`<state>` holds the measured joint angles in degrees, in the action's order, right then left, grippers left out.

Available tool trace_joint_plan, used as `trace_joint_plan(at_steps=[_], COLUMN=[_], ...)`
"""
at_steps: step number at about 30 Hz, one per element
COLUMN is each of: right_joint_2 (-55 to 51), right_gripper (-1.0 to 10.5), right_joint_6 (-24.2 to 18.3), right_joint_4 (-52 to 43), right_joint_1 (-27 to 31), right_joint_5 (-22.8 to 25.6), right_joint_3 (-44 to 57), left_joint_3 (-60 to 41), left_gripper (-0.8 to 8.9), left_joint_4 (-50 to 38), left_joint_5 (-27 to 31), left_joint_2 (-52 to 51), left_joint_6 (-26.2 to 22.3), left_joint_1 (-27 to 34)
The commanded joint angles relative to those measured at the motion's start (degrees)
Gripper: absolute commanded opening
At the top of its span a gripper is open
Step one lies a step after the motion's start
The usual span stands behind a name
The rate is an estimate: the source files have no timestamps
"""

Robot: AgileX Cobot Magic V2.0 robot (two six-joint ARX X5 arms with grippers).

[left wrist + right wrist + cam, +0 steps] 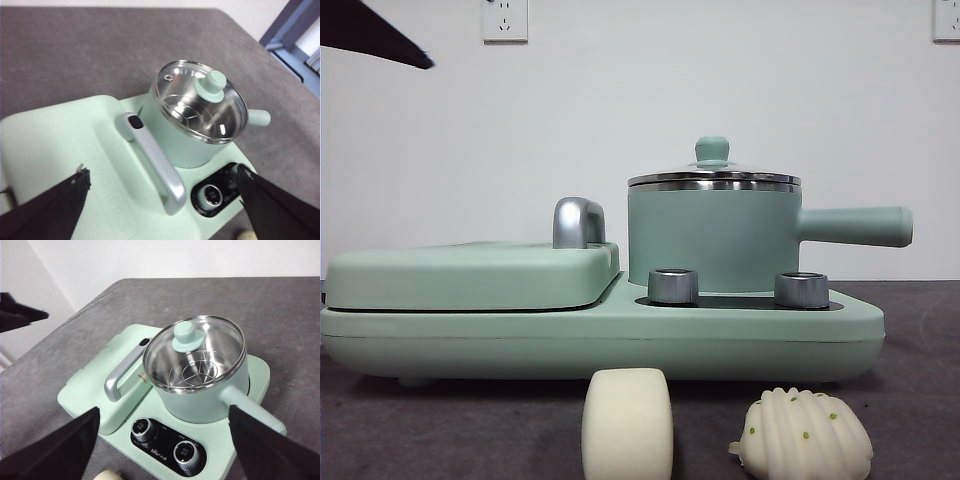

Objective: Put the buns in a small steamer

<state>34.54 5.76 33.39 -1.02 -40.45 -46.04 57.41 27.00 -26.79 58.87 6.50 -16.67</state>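
Both buns on table near front edge, clear of appliance: smooth cream bun [627, 423] standing on edge, ridged speckled bun [804, 436] just right of it. Small steamer [712, 236] seated on right side of base, glass lid [201, 101] on, so access blocked. Left gripper [162, 200] and right gripper [162, 440] high above, jaws spread wide, empty. Lid removal judged first.

Glass lid [714, 178] closes steamer [712, 240] mouth; space above knob [712, 150] open.
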Motion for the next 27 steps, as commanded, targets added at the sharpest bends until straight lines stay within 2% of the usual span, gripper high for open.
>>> trace_joint_plan(at_steps=[1, 11, 18, 27], right_joint_2=[0.2, 0.2, 0.2, 0.2], right_gripper=[4.1, 4.1, 4.1, 4.1], right_joint_6=[-0.42, -0.44, -0.42, -0.42], right_joint_4=[-0.72, -0.74, -0.74, -0.74], right_joint_1=[-0.04, -0.04, -0.04, -0.81], right_joint_5=[-0.24, -0.22, -0.22, -0.2], right_joint_3=[-1.01, -1.01, -1.01, -1.01], left_joint_3=[5.6, 26.1, 37.05, 44.83], left_gripper=[4.69, 4.67, 4.66, 4.65], left_joint_4=[1.38, 8.85, 10.75, 10.71], left_joint_5=[-0.22, -0.15, 0.52, 9.94], left_joint_2=[5.09, 26.08, 38.07, 47.01], left_joint_6=[-2.23, -7.52, -7.65, -11.15], left_joint_1=[-1.97, -8.76, -12.61, -18.23])
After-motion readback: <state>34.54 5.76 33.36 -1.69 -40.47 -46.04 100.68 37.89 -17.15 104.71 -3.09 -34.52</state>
